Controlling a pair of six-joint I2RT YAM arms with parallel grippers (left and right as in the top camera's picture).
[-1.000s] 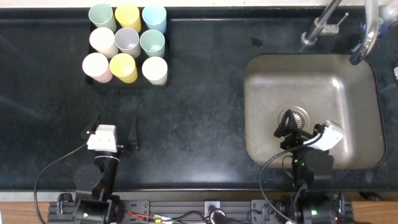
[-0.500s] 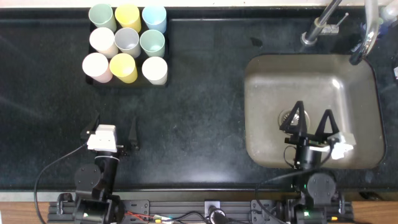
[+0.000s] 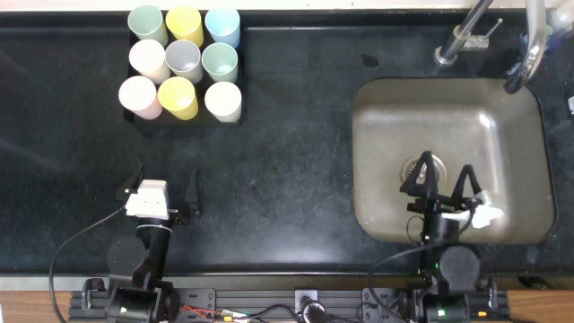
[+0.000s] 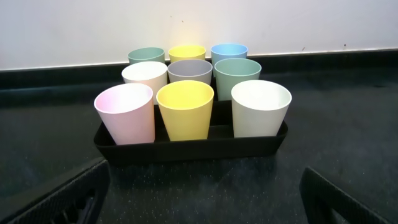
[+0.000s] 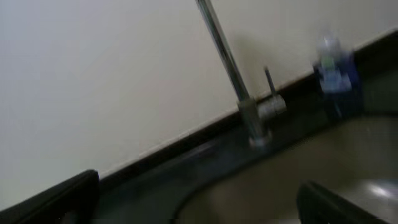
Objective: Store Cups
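Black tray (image 4: 186,149): 9 cups (image 4: 185,112), unmoved. My left gripper (image 3: 167,184): open, unchanged. My right gripper (image 3: 444,177): open, turned a little, still over the sink (image 3: 502,117).

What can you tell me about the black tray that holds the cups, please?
The tray is black, rectangular and shallow, with a low wall and rounded corners; it looks like matte plastic. It lies flat on the dark counter, toward the far edge on the left arm's side, well apart from the sink. Nine upright cups stand in it in three rows of three, filling it. Nothing else touches it.
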